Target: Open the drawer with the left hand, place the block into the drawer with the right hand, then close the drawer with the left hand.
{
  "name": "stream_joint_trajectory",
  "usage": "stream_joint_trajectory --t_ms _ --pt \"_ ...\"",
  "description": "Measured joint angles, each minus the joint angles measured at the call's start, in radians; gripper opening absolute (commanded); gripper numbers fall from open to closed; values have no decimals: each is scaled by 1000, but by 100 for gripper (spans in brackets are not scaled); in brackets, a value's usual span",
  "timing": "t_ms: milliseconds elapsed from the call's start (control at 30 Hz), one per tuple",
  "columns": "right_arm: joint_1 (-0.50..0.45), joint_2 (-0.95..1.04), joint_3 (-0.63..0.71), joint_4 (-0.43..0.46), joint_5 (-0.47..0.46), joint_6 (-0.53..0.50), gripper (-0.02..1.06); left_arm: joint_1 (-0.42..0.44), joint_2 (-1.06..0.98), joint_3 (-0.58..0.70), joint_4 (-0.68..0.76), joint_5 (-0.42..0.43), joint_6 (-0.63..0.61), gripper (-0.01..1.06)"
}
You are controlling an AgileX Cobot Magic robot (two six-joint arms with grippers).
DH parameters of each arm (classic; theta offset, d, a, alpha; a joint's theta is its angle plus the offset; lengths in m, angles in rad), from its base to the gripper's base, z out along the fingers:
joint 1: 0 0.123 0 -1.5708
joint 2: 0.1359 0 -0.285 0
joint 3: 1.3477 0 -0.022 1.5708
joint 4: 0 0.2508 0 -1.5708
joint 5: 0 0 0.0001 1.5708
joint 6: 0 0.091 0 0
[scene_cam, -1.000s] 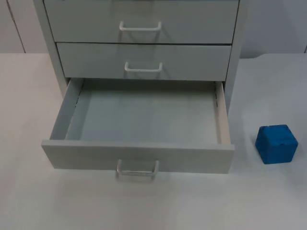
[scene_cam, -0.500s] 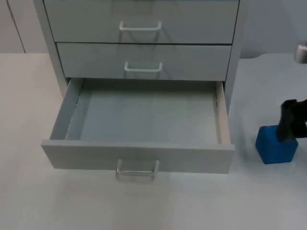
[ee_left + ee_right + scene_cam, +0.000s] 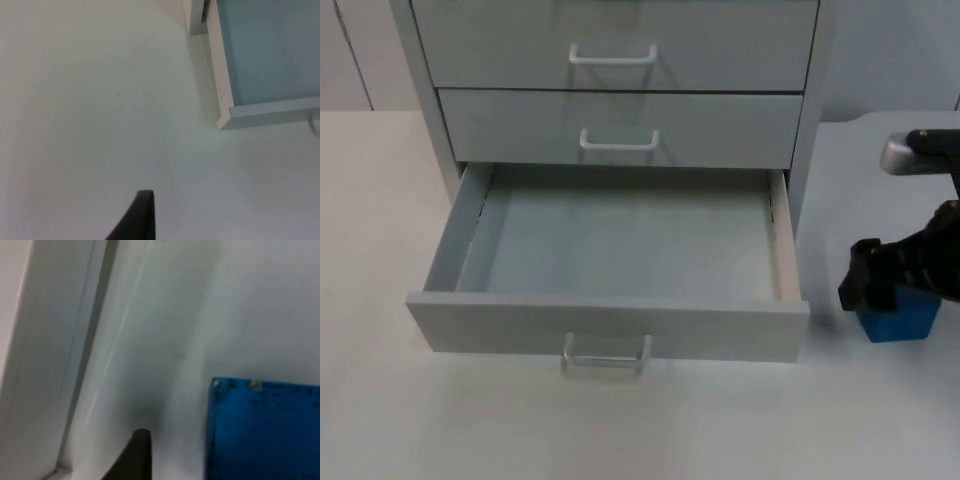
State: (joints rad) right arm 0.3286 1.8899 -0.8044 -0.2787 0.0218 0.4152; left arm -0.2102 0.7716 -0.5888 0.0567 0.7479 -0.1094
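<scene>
One cabinet [image 3: 430, 150] with three drawers stands in the upper middle of the top view, on the white table [image 3: 380, 420]. The two upper drawers are closed, and each of the three fronts carries one white handle. The lowest drawer [image 3: 620, 245] is pulled out toward the lower edge of the frame, and its grey floor is bare. There is one blue block [image 3: 900, 322]; it sits on the table at the right edge of the frame, well apart from the drawer's right wall. The right gripper [image 3: 880, 280] stands over the block's upper left part and covers it; its fingers are still apart. In the right wrist view the block [image 3: 265, 430] lies just beside one black fingertip [image 3: 135, 455], with two small pale marks on its edge; no writing can be read on it. In the left wrist view the left gripper's fingertip [image 3: 137, 217] hangs over bare table, apart from the drawer's front corner [image 3: 225, 117]; its state I cannot tell. A strip of open table lies between drawer and block, and a wide one before the drawer front.
</scene>
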Motion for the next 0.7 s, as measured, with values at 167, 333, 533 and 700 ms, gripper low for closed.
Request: stream_joint_trajectory --t_ms 167,333,533,700 --pt "0 12 0 0 -12 2 73 0 0 0 0 0 0 105" --pt "0 12 0 0 -14 4 26 0 0 0 0 0 0 105" --pt "0 -52 0 -2 49 -20 0 0 0 0 0 0 0 105" --pt "0 -242 0 -2 146 -37 0 0 0 0 0 0 0 105"
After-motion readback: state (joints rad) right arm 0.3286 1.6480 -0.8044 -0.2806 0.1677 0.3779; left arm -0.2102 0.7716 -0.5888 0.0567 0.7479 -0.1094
